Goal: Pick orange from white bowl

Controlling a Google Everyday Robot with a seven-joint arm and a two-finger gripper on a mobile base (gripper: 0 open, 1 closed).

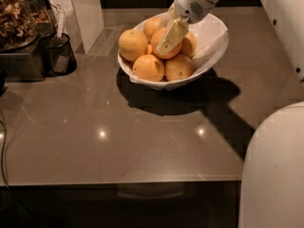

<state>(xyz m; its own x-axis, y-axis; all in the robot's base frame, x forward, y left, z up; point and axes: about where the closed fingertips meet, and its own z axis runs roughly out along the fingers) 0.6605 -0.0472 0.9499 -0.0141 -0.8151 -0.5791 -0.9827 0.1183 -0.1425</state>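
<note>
One white bowl (214, 42) sits toward the back of the tabletop (142, 146), slanted rim higher on the right. Six oranges are clearly countable in it, and an orange sliver between the left ones may be a seventh. One claw (168, 39) reaches down from top right into the bowl, its pale yellowish tip lying across the orange (156, 38), which is mid-pile, touching its neighbours and still in the bowl. Cannot tell if the claw is spread or pinching. One black cup (59, 56) stands at left, well apart from the bowl, with a white tag sticking up from it. Beside it is one container of brown dried bits (16, 13). The tabletop is glossy grey-brown, with two light spots and the bowl's dark shadow. White robot body (273, 170) at lower right, pale wall panel (88, 8) behind, dim room.
</note>
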